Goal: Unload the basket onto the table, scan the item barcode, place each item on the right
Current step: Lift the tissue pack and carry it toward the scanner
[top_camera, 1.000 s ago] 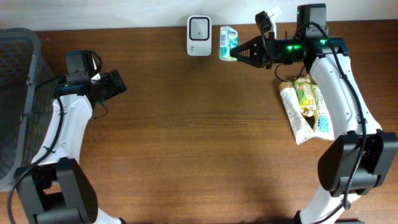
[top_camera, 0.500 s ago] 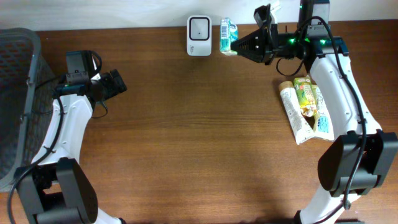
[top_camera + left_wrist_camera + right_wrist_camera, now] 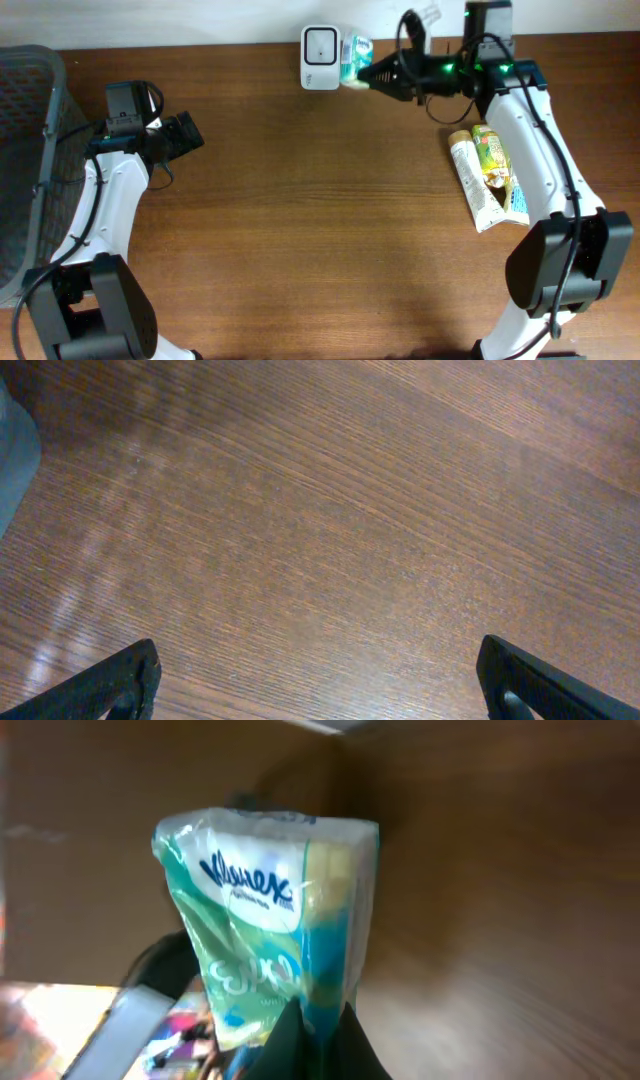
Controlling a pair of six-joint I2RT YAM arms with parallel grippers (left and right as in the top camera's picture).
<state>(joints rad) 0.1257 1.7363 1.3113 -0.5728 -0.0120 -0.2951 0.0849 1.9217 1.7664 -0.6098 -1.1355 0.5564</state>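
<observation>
At twelve o'clock on the table, the right gripper is pinched tight on the lower edge of a soft, glossy green-and-white tissue pack, held just beside the white rounded-square scanner. At nine o'clock the left gripper has its dark fingers spread wide above the brown wood-grain table. Flat, shiny snack packets lie at three o'clock.
</observation>
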